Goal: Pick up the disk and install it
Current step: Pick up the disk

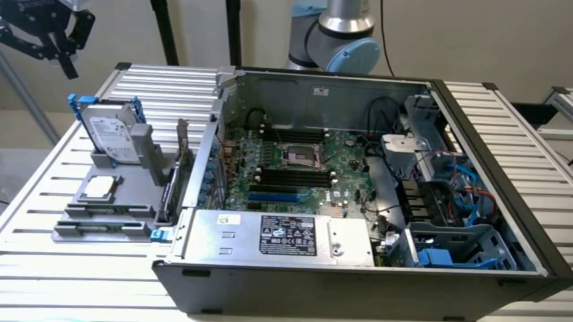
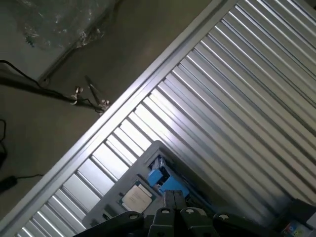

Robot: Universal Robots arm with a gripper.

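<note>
We see the disk (image 1: 112, 134) standing on edge in its grey holder (image 1: 134, 201) on the worktop (image 1: 54, 268), well below the tool (image 1: 54, 50), which is closed and empty. Pickup and installation into the computer case (image 1: 268, 288) are both still to do.

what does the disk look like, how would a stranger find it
To the exterior view's left of the open computer case, a grey holder sits on the slatted table. The disk stands on edge at its far end. Unlike the square chip lying flat in front, it is a white-labelled silver slab framed by blue rails.
</note>
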